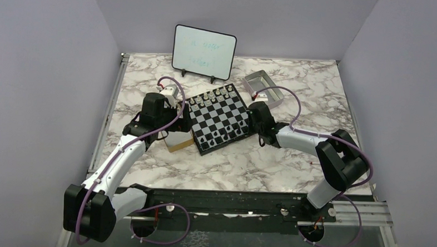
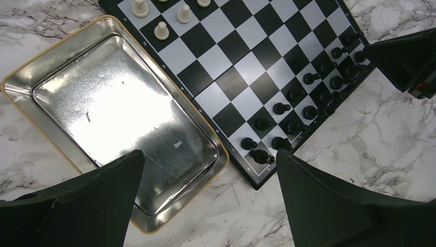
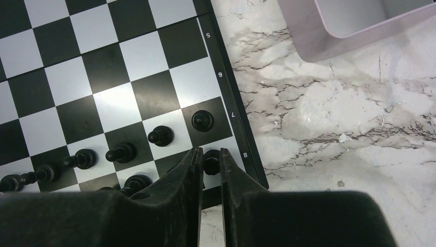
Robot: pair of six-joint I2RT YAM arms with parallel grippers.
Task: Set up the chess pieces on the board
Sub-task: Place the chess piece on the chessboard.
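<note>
The board lies mid-table, turned at an angle. Black chess pieces fill its two near rows. My right gripper hangs over the board's corner square by the "8" mark. A black chess piece stands on that square between the fingertips. The jaws are slightly apart, with a sliver of gap on the piece's left side. My left gripper is wide open and holds nothing. It hovers over the shiny tin's edge, beside the board.
Pale chess figures stand along the board's far rows. The tan-rimmed metal tin touches the board's left side. A grey tray sits at the back right, and a small whiteboard stands at the back.
</note>
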